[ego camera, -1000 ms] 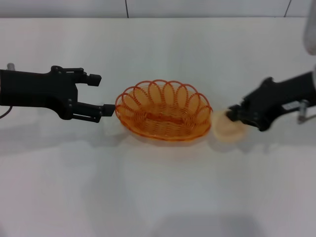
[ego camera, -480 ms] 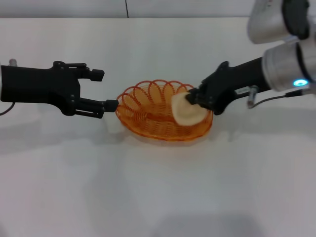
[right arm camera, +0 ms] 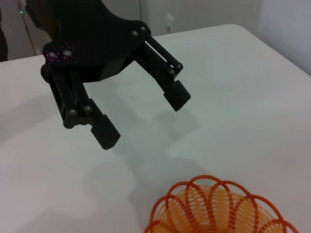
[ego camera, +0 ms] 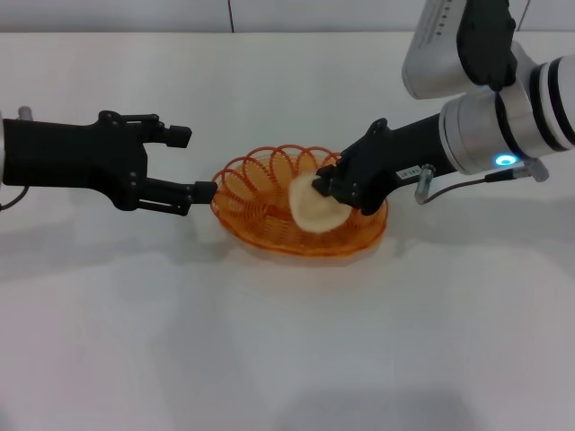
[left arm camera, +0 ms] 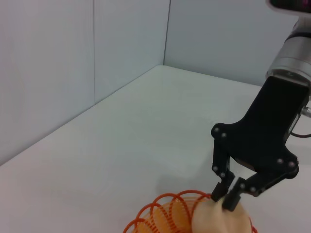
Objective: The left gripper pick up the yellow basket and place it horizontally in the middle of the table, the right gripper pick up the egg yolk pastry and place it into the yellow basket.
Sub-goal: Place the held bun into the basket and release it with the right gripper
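Note:
The basket (ego camera: 262, 208) is an orange wire oval lying lengthwise in the middle of the white table (ego camera: 287, 341). My right gripper (ego camera: 325, 187) is shut on the egg yolk pastry (ego camera: 312, 208) and holds it tilted inside the basket, over its right half. The left wrist view shows that gripper (left arm camera: 231, 194) pinching the pastry (left arm camera: 218, 219) above the basket rim (left arm camera: 165, 209). My left gripper (ego camera: 190, 163) is open and empty just left of the basket, one finger close to its rim. The right wrist view shows it (right arm camera: 143, 116) open above the table beyond the basket (right arm camera: 218, 204).
A grey wall (ego camera: 287, 15) runs along the table's far edge. The right arm's white joint (ego camera: 503, 126) with a lit ring hangs over the table's right side. Nothing else stands on the table.
My right gripper lifted the pastry from the table right of the basket and carried it left into the basket. The left gripper kept its place and stays open.

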`<control>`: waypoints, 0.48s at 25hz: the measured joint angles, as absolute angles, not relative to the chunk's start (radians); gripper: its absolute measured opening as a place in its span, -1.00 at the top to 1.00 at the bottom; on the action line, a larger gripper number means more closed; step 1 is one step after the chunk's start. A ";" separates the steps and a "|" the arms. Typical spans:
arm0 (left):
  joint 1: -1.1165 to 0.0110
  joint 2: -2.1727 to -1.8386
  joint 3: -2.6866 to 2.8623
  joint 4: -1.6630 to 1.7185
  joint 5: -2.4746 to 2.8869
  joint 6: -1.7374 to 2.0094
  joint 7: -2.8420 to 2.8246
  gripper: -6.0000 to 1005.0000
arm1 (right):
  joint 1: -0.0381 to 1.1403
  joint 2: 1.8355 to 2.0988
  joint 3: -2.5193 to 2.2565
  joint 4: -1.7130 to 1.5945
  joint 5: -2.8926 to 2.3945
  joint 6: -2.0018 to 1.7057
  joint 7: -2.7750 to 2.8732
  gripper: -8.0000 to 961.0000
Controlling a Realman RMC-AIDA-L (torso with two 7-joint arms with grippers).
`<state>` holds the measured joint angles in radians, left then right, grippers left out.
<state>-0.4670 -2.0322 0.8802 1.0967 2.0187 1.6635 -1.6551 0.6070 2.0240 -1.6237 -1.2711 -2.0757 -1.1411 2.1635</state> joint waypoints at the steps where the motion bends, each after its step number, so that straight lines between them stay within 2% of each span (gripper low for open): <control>1: -0.467 -2.032 0.880 1.097 2.019 1.664 -1.655 -0.76 | 0.608 2.023 -1.624 -1.267 -2.070 -1.141 2.163 0.90; 12: -0.461 -2.033 0.879 1.097 2.018 1.659 -1.651 -0.76 | 0.581 2.020 -1.600 -1.289 -2.064 -1.138 2.162 0.47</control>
<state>-0.4612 -2.0325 0.8789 1.0971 2.0185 1.6587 -1.6514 0.5807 2.0198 -1.6003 -1.2893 -2.0637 -1.1385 2.1621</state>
